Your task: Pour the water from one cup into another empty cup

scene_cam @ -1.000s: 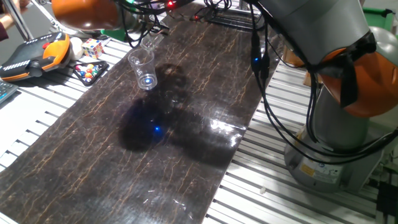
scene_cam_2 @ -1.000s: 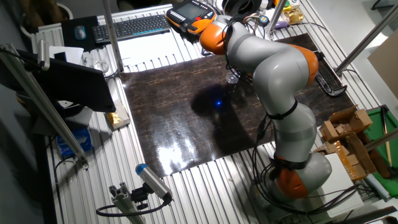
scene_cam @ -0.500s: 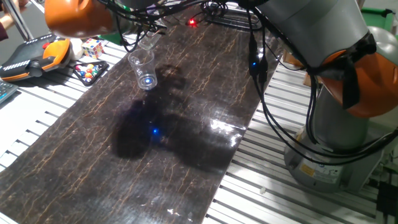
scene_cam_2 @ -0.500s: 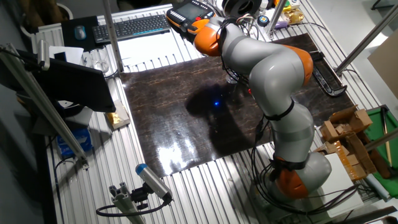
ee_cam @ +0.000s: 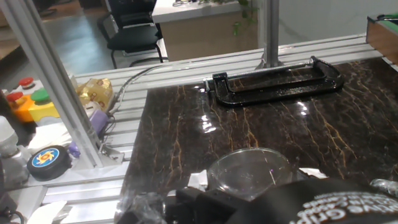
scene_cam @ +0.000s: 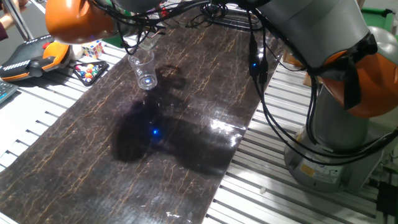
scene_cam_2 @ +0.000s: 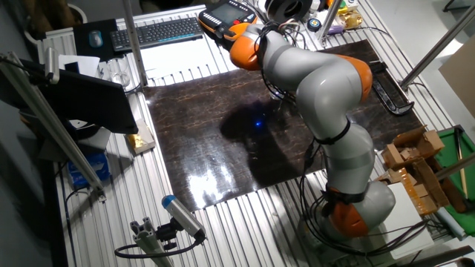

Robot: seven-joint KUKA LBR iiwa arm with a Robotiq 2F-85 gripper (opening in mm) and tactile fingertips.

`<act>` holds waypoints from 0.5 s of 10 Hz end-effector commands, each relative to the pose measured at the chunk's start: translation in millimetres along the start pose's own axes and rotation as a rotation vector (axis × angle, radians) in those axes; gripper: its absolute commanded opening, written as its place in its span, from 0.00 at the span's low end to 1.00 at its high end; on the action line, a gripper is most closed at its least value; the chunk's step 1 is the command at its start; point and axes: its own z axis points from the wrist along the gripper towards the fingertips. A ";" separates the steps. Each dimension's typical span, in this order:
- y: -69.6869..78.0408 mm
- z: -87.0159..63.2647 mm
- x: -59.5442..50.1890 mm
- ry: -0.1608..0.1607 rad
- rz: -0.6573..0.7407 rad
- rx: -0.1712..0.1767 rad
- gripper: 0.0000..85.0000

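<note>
The hand [ee_cam: 246, 198] pinches the glass [scene_cam: 148, 43]. Its fingers are mostly hidden, but the glass hangs in the air in one fixed view, so I judge it is clamped. In the hand view the round rim of the glass [ee_cam: 249, 169] sits just in front of the dark body of the hand. I cannot see if water is inside; the glass is too clear.

Just below the glass stands the cup [scene_cam: 143, 67], upright on the dark mat of the bench [scene_cam: 186, 155], near its far end. The glass looks tilted, with its mouth toward the cup. In the other fixed view the arm covers both of them.

I think the pouring is now beginning or going on. To do it well, the lip of the glass should stay over the middle of the cup's mouth and close above it, without touching it. The cup is thin and has a small base, so a small push could tip it. The tilt should grow slowly, so the water falls in a narrow stream and does not run down the outside of the glass.
</note>
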 end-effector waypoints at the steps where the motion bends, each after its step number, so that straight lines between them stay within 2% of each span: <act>1: 0.0 -0.2 -0.4 -0.004 -0.008 -0.001 0.01; 5: 0.7 -2.1 0.6 -0.027 -0.045 -0.004 0.01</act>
